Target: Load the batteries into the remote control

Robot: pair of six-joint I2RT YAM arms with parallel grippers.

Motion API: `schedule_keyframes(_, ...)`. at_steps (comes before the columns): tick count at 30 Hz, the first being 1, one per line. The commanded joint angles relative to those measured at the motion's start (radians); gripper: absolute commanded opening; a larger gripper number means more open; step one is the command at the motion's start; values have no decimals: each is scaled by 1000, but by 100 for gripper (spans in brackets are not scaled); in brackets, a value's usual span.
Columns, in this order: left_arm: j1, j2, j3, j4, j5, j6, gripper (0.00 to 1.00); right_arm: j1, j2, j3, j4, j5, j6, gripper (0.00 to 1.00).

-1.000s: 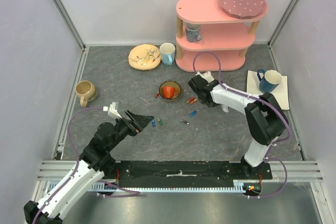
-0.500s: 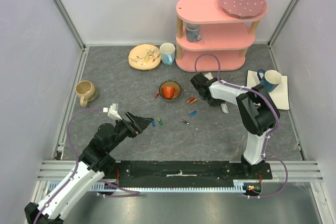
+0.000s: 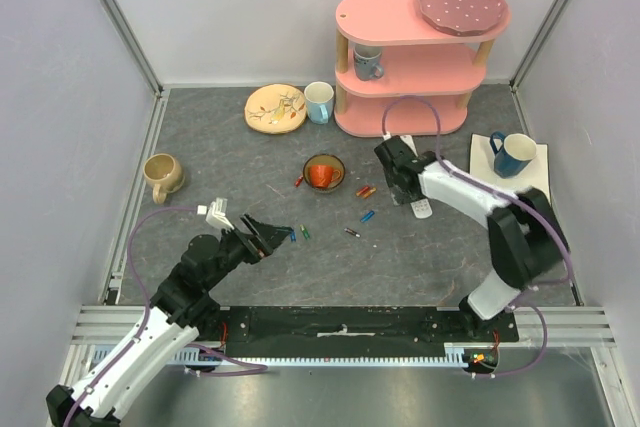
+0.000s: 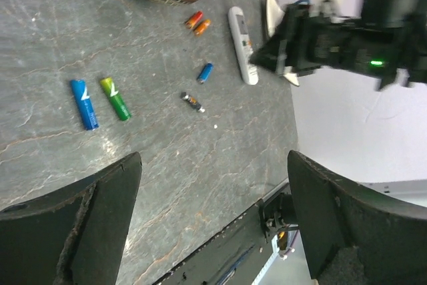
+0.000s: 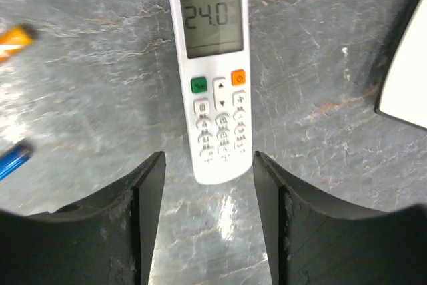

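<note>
The white remote control (image 5: 212, 75) lies face up on the table, its display reading 24.0. My right gripper (image 5: 208, 158) is open and hovers over it, one finger on each side of its lower end, not touching. In the top view the remote (image 3: 422, 209) pokes out from under the right gripper (image 3: 409, 193). Batteries lie loose: blue (image 3: 292, 234) and green (image 3: 306, 233) in front of my open, empty left gripper (image 3: 268, 235), an orange-red pair (image 3: 365, 190), a blue one (image 3: 367, 215) and a dark one (image 3: 352, 232). The left wrist view shows the same batteries (image 4: 85, 103) and the remote (image 4: 242, 53).
A bowl (image 3: 323, 173) with an orange object stands left of the remote. A pink shelf (image 3: 405, 57) stands at the back, with a plate (image 3: 275, 107) and a mug (image 3: 319, 102) beside it. A beige mug (image 3: 162, 175) stands left. A blue mug (image 3: 514, 153) stands on a white napkin at the right.
My right arm has swung its elbow out to the right and the gripper has turned a little over the remote. The left arm and the batteries have not moved.
</note>
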Motion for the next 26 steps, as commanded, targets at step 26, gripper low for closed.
schedule_keyframes(26,4,388,379,-302,-155,130,99,38,-1128,-717,497,-304,299,98)
